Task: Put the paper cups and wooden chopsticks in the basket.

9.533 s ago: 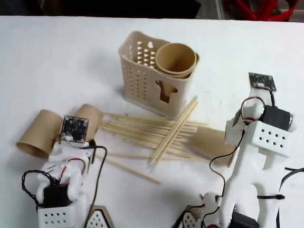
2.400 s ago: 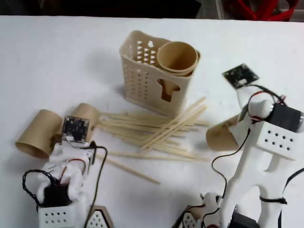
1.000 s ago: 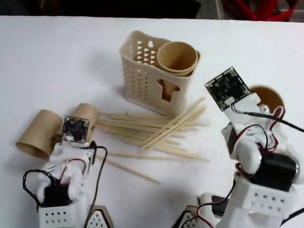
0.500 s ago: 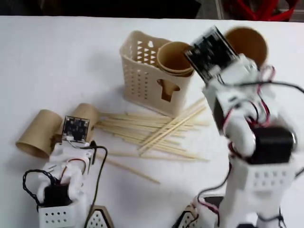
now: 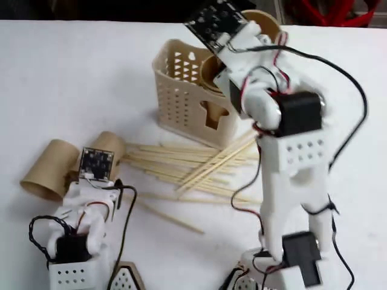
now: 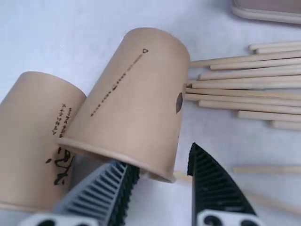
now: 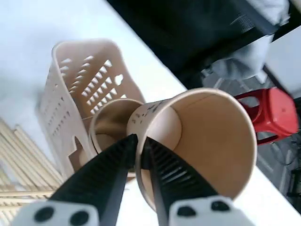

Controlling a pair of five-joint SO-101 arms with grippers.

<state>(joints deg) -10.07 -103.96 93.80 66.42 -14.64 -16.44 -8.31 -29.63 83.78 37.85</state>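
Observation:
A cream perforated basket stands at the back of the table with nested paper cups in its right end. My right gripper is shut on the wall of a paper cup, held in the air on its side just above and beside the nested cups in the basket. That held cup sits high behind the basket. Wooden chopsticks lie scattered in front of the basket. My left gripper is open with one finger inside the rim of a lying cup; a second cup lies beside it.
The raised right arm stands over the right end of the chopstick pile. The left arm rests at the front left by the two lying cups. A red stool stands off the table behind.
The right arm has lifted its cup off the table right of the chopsticks and swung it up and left to the basket. The left arm and its two cups have not moved.

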